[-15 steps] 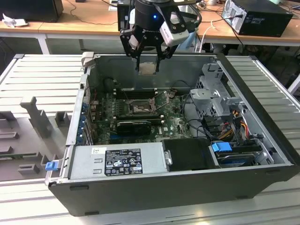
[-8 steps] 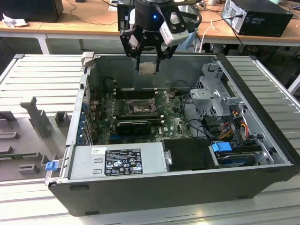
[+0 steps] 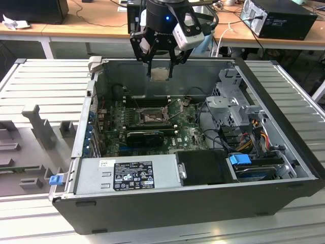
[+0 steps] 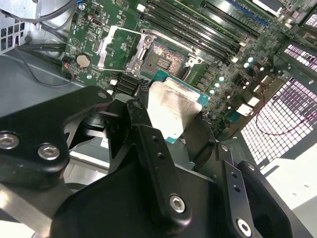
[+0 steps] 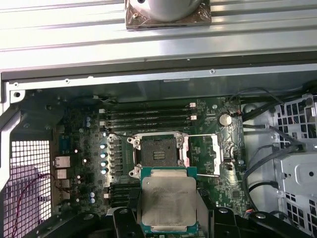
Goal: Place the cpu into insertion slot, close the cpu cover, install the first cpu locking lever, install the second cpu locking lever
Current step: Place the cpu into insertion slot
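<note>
Pincer (image 3: 161,70) is clenching on the cpu (image 3: 161,75), squeezing the chip's two opposite edges between its black fingers (image 4: 141,119) and hanging above the motherboard inside the opened computer case (image 3: 177,203), which is lying on the ridged grey surface (image 3: 45,76). In both wrist views the cpu (image 4: 173,109) (image 5: 168,203) is showing its dull metal top and green rim, sitting flat in the grip and touching nothing else. Below the pincer, the motherboard (image 3: 188,134) is lying in the case floor, and its insertion slot (image 5: 158,154) is standing bare just beyond the held chip. The cpu cover (image 5: 216,153) is resting swung open beside that slot, away from the contacts. Long memory slots (image 5: 148,119) are running past the slot's far side from the pincer.
</note>
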Action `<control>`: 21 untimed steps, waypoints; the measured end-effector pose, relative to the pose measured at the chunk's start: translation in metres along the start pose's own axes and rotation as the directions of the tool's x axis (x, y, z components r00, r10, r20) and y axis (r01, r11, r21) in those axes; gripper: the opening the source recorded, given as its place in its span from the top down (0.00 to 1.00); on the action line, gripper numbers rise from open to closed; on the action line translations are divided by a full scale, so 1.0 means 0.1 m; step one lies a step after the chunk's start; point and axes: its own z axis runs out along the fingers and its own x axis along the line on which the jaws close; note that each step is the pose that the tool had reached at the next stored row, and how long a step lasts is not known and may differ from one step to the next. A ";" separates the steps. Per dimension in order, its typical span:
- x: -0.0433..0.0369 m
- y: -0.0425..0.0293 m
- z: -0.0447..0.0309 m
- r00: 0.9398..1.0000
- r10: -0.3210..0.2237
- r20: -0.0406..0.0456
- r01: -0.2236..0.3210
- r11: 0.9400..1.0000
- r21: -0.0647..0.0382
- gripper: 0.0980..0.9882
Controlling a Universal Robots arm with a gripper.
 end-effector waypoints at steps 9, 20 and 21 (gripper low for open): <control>0.000 0.000 0.000 1.000 0.005 0.000 -0.005 1.000 0.000 0.52; 0.000 0.000 0.000 1.000 0.012 0.001 -0.012 1.000 0.000 0.52; 0.000 0.000 0.000 1.000 0.013 0.001 -0.013 1.000 0.000 0.52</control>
